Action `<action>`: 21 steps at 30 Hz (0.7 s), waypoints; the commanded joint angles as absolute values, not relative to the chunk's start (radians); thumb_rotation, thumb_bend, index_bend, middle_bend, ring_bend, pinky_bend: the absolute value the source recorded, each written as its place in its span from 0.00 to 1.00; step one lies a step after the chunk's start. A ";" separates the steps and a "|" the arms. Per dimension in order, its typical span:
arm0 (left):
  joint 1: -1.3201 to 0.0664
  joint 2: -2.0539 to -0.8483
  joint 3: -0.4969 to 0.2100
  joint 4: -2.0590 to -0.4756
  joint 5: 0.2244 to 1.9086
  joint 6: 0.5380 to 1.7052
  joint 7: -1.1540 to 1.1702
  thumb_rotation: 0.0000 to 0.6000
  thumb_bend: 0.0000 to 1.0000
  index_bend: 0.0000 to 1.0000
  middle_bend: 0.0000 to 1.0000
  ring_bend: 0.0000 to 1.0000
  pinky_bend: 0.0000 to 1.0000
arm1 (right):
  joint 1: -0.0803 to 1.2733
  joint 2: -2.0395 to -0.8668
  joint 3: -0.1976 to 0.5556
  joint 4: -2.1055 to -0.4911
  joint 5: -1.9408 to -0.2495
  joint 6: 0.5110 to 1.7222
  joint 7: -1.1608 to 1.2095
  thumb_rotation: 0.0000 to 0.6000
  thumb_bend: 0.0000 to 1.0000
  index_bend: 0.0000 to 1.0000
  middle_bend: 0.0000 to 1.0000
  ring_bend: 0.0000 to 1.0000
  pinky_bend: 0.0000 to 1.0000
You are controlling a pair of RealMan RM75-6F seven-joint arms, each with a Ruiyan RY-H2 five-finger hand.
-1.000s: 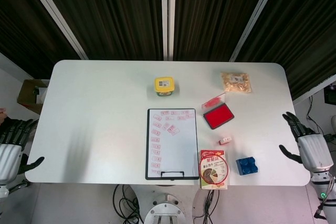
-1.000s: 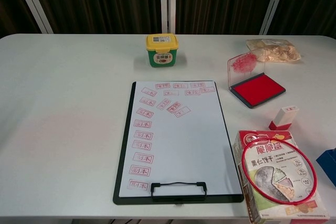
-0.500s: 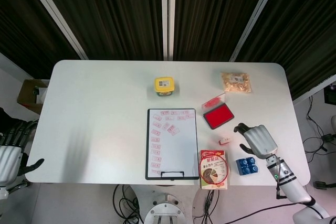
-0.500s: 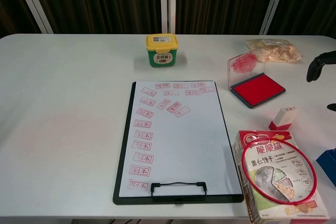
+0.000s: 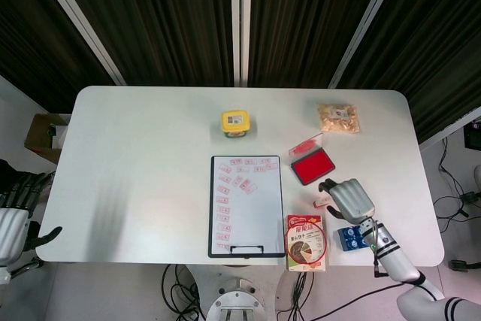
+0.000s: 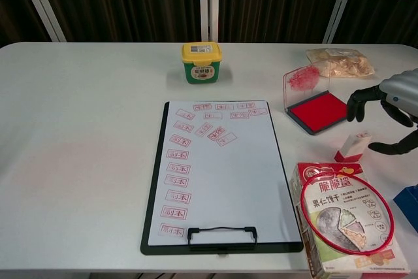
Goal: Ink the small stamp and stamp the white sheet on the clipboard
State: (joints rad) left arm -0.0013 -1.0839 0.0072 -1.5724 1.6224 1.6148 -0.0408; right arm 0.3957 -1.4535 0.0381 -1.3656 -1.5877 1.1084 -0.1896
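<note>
The small stamp (image 6: 353, 146), white with a red base, lies on the table right of the clipboard (image 6: 153, 187); in the head view the stamp (image 5: 322, 201) is partly under my right hand. My right hand (image 5: 351, 199) hovers just above and right of it, fingers (image 6: 358, 100) apart and curved down, holding nothing. The red ink pad (image 6: 320, 111) sits with its clear lid raised, just beyond the stamp. The white sheet (image 6: 215, 181) on the clipboard carries several red stamp marks along its top and left side. My left hand (image 5: 15, 212) hangs off the table's left edge, fingers spread.
A snack box (image 6: 346, 217) with a red ring on it lies right of the clipboard's lower corner, a blue block (image 5: 350, 237) beside it. A yellow-lidded green tub (image 6: 201, 61) stands behind the clipboard. A bag of snacks (image 6: 339, 63) lies at the back right.
My right hand has come in from the table's right edge to just over the small stamp. The left hand has stayed put.
</note>
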 commanded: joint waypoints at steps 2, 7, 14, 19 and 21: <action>-0.001 -1.083 0.007 -1.569 1.622 1.617 -0.047 1.00 0.00 0.11 0.09 0.07 0.16 | 0.402 -1.463 0.035 -1.363 -1.578 1.100 -0.202 1.00 0.18 0.42 0.41 0.75 0.98; -0.001 -1.084 0.007 -1.564 1.620 1.616 -0.054 1.00 0.00 0.11 0.09 0.07 0.16 | 0.409 -1.477 0.030 -1.360 -1.559 1.088 -0.214 1.00 0.19 0.43 0.42 0.75 0.98; 0.002 -1.084 0.006 -1.557 1.614 1.618 -0.060 1.00 0.00 0.11 0.09 0.07 0.16 | 0.417 -1.490 0.024 -1.349 -1.546 1.083 -0.216 1.00 0.22 0.45 0.44 0.75 0.98; 0.004 -1.085 0.006 -1.552 1.610 1.618 -0.068 1.00 0.00 0.11 0.09 0.07 0.16 | 0.422 -1.495 0.021 -1.345 -1.539 1.081 -0.219 1.00 0.23 0.47 0.45 0.75 0.98; 0.003 -1.087 0.007 -1.550 1.612 1.615 -0.068 1.00 0.00 0.11 0.09 0.07 0.16 | 0.423 -1.499 0.019 -1.342 -1.537 1.082 -0.219 1.00 0.23 0.48 0.46 0.75 0.98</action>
